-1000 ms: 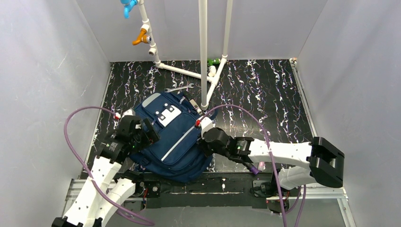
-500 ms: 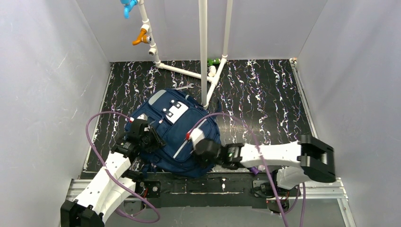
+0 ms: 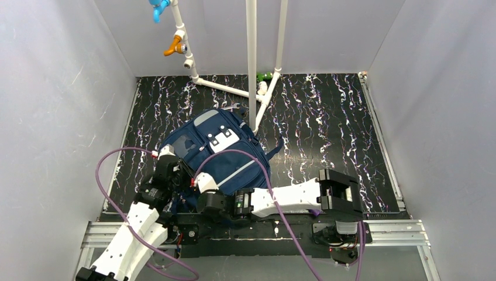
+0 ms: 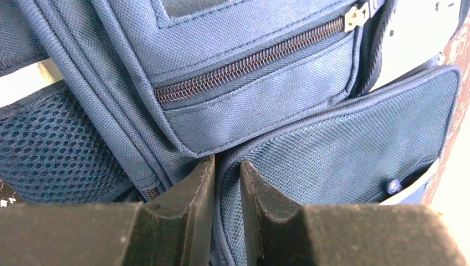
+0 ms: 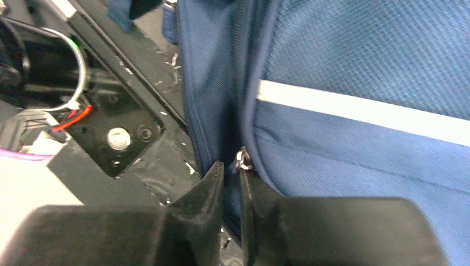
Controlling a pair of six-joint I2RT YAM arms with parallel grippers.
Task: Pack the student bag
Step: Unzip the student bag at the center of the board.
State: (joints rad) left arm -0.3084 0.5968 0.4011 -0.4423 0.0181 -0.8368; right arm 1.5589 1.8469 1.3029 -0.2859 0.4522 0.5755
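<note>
The student bag [image 3: 225,161], navy with light stripes and a grey top patch, lies on the black marbled table in front of both arms. My left gripper [image 3: 178,175] is at its left side. In the left wrist view the left gripper [image 4: 227,163] is shut on a fold of the bag's mesh side pocket [image 4: 343,144], below a front zip [image 4: 249,61]. My right gripper [image 3: 206,202] reaches across to the bag's near edge. In the right wrist view the right gripper [image 5: 231,165] pinches a blue zip tab with a metal ring [image 5: 242,159].
A white pipe frame [image 3: 251,70] stands behind the bag, with orange [image 3: 174,44] and blue [image 3: 158,9] taps on it and a green piece [image 3: 264,75] at its foot. Grey walls close three sides. The arms' mounting rail [image 3: 281,228] runs along the near edge.
My left gripper has closed on the bag's side pocket. The right arm has swept left along the bag's near edge, and the bag has turned and shifted to the right.
</note>
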